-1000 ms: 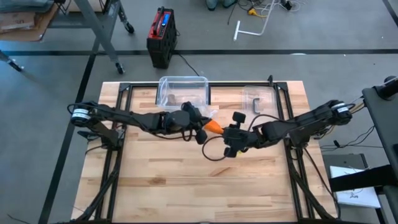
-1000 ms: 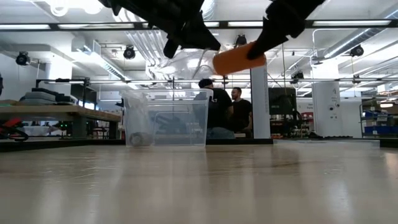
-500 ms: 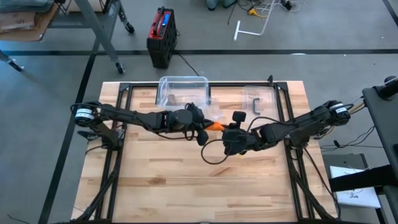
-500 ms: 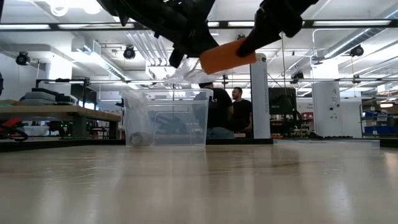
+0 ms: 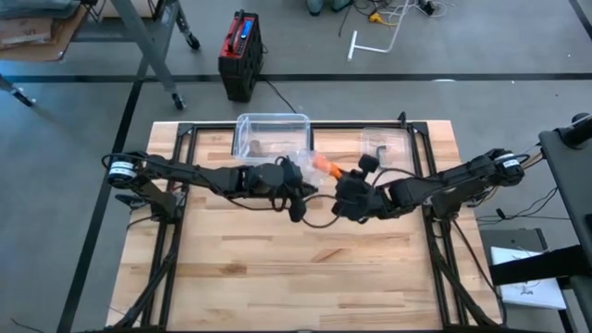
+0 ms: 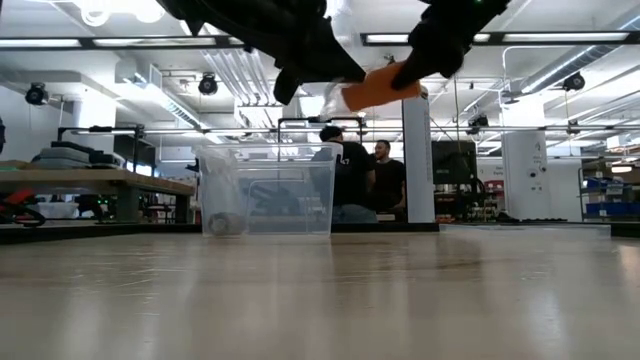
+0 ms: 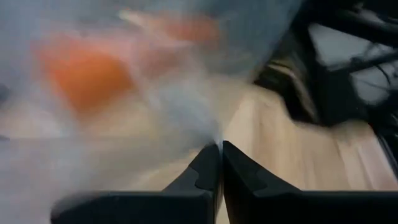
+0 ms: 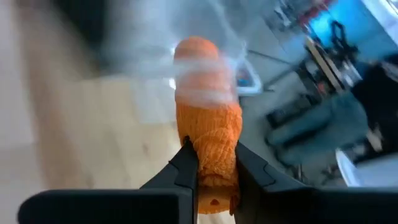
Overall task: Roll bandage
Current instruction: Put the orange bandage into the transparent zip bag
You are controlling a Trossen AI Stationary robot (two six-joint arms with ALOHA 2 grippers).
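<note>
- My right gripper (image 8: 212, 163) is clamped on the orange bandage roll (image 8: 207, 118), held in the air above mid-table, near the far edge.
- My left gripper (image 7: 221, 163) is closed, pinching a thin translucent wrap (image 7: 186, 112) that trails to the roll.
- Step in hand: keep that sheet taut while turning the roll, so that layers lie flat.
- Obstruction: the clear bin (image 5: 271, 134) sits just behind; the grippers work close together and could collide.

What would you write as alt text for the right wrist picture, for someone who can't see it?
Two dark fingers pinch an orange roll of bandage that points away from the camera, with thin see-through film wrapped across its far end. Below it lies a blurred wooden table, with the room beyond.
</note>
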